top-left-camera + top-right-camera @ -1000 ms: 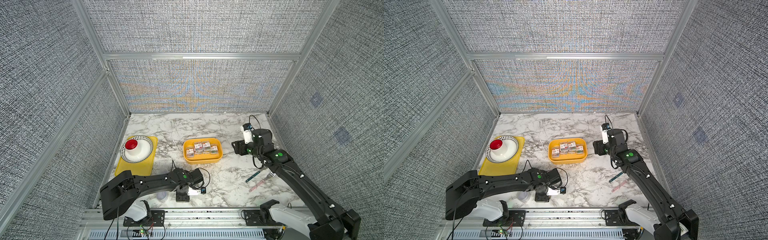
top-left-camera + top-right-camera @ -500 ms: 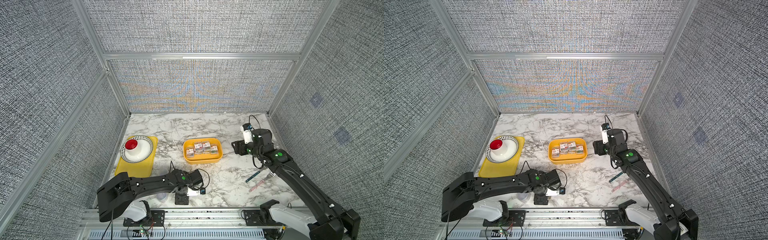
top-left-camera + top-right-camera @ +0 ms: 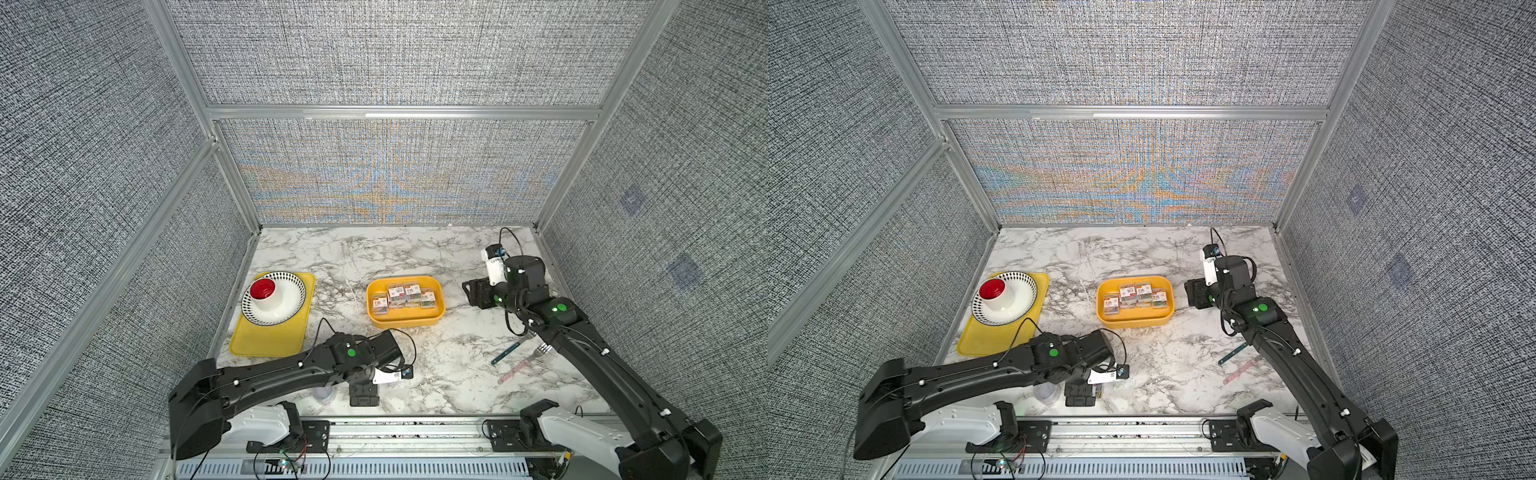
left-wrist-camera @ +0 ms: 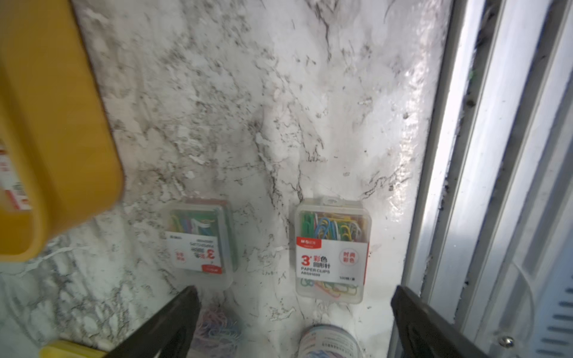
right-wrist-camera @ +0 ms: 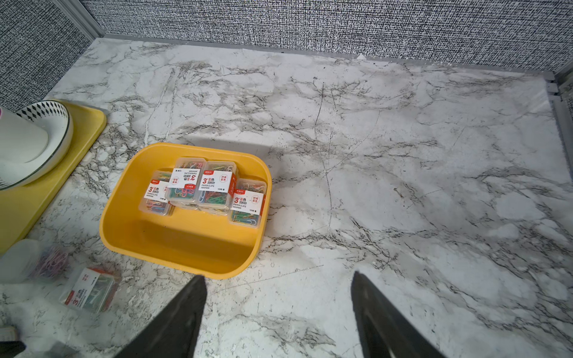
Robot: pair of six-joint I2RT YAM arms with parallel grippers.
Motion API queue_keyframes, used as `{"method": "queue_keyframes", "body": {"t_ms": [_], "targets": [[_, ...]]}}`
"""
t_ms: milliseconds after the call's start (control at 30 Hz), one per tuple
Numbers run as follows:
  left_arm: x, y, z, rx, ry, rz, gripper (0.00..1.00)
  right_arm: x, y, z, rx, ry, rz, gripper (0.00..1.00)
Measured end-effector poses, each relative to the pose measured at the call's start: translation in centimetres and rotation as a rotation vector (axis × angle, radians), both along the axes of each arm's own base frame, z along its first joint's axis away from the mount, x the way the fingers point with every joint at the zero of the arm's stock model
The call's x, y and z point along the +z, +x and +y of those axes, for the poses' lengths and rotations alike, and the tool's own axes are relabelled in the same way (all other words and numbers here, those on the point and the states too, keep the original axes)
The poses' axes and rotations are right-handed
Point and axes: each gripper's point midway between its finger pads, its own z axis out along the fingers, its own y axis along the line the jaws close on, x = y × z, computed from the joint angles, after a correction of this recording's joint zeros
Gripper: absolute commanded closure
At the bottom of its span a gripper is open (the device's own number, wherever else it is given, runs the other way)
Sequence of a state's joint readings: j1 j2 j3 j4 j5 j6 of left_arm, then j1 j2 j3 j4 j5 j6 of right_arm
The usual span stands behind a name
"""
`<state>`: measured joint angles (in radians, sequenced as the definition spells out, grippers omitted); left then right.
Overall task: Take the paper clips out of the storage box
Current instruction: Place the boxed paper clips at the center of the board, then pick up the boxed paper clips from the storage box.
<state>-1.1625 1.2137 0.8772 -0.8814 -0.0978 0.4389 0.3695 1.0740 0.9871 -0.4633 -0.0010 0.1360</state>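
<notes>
The storage box [image 3: 405, 322] stands at the middle of the worktop [image 3: 449, 374]; four labelled paper clip cases [image 5: 214, 183] show on top inside it, possibly resting on others beneath. Two further cases [image 4: 333, 251] lie flat on the worktop in front of the box, towards the robot's base, beside two blurred round tubs [image 4: 328, 341]. The left fingers [image 4: 173, 322] are spread wide, one of these outer cases lying between their tips, untouched. The right fingers [image 5: 179, 319] are spread and empty, just right of the box.
</notes>
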Motion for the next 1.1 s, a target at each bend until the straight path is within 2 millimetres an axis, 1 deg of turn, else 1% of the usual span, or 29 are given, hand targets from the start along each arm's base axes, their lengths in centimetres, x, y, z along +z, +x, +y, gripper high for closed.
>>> {"method": "queue_keyframes", "body": {"t_ms": [133,200,300,367,433,500,533,600,700,800,867,900,967,1100], "targets": [[4.7,1.6,-0.2,0.043,-0.106,-0.123,0.0,0.6,0.1,0.3,0.008,0.006,-0.008,0.24],[7.3,2.8,-0.2,0.083,-0.169,-0.211,0.01,0.8,0.2,0.6,0.013,0.007,-0.01,0.24],[10.6,5.0,-0.2,0.167,-0.273,-0.337,0.04,1.2,0.4,1.2,0.032,0.008,-0.013,0.24],[12.2,6.8,0.1,0.246,-0.332,-0.403,0.06,1.5,0.5,2.0,0.058,-0.001,-0.018,0.24],[13.7,9.1,0.8,0.364,-0.389,-0.451,0.11,1.8,0.4,3.2,0.106,-0.02,-0.027,0.25],[15.3,12.0,2.3,0.535,-0.453,-0.49,0.17,2.3,0.0,5.0,0.182,-0.05,-0.047,0.26],[15.7,13.2,3.1,0.61,-0.475,-0.5,0.19,2.4,-0.3,5.9,0.222,-0.068,-0.057,0.26],[15.9,15.6,5.5,0.79,-0.507,-0.511,0.2,2.3,-1.3,8.1,0.326,-0.116,-0.078,0.26],[15.1,17.7,9.7,1.036,-0.537,-0.505,0.21,1.4,-2.5,10.8,0.474,-0.209,-0.075,0.27],[13.6,18.3,12.9,1.215,-0.581,-0.46,0.23,0.0,-2.6,12.3,0.569,-0.302,-0.051,0.28],[12.5,18.2,14.5,1.308,-0.61,-0.425,0.24,-1.1,-3.0,13.2,0.648,-0.369,-0.035,0.27],[12.1,18.2,15.1,1.346,-0.625,-0.41,0.24,-1.6,-3.3,13.6,0.688,-0.403,-0.026,0.27],[11.5,18.2,15.5,1.39,-0.648,-0.376,0.25,-2.6,-3.5,14.4,0.766,-0.469,-0.009,0.27],[10.9,18.1,15.6,1.434,-0.68,-0.323,0.24,-4.0,-2.4,15.0,0.874,-0.598,0.007,0.27]]}}
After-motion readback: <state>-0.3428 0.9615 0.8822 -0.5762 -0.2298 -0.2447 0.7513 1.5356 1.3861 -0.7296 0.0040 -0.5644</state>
